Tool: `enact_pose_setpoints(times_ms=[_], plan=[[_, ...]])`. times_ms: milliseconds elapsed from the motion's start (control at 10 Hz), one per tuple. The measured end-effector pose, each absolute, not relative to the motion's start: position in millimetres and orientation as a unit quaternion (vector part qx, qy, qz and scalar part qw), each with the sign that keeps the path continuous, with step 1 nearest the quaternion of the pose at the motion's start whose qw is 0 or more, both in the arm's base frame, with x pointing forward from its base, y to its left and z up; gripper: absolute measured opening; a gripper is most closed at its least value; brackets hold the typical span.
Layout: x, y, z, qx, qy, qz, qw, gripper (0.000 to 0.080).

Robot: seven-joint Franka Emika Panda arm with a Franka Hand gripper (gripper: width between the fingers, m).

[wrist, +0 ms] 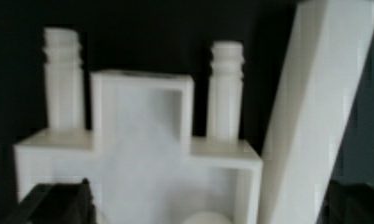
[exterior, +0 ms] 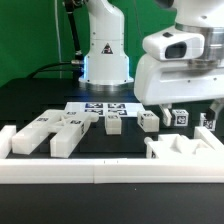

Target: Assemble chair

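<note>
The robot arm's gripper (exterior: 189, 104) hangs low over the black table (exterior: 30, 100) at the exterior view's right, with loose chair parts (exterior: 62, 134) spread beneath and beside it. A row of small tagged cubes (exterior: 148, 120) sits just under the gripper. Larger white blocks lie well apart from it at the exterior view's left, and the marker board (exterior: 105, 108) rests between the two groups, in front of the arm's base (exterior: 104, 55). Nearer the camera than the gripper, a notched piece (exterior: 185, 148) lies against the long white rail (exterior: 100, 172). The wrist view is filled by a blocky piece with two ridged pegs (wrist: 148, 140) lying flat on the table, apart from the gripper and not held. A long white bar (wrist: 317, 110) runs just beside it; whether this is the rail cannot be told. Both dark fingers show at the frame's bottom corners, and the jaws stand fully open.
</note>
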State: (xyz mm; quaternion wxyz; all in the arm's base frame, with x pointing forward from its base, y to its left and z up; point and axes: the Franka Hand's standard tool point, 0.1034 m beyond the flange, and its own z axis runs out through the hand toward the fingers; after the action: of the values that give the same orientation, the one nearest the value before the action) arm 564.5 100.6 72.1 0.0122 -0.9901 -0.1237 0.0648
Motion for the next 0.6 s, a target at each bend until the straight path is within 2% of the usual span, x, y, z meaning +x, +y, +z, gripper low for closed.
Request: enact_pose_setpoints(times_ms=[200, 600], plan=[[544, 78, 76.4, -0.986, -0.154, 0.066, 0.011, 0.0649], [543, 73, 72.7, -0.986, -0.154, 0.061, 0.012, 0.0649]])
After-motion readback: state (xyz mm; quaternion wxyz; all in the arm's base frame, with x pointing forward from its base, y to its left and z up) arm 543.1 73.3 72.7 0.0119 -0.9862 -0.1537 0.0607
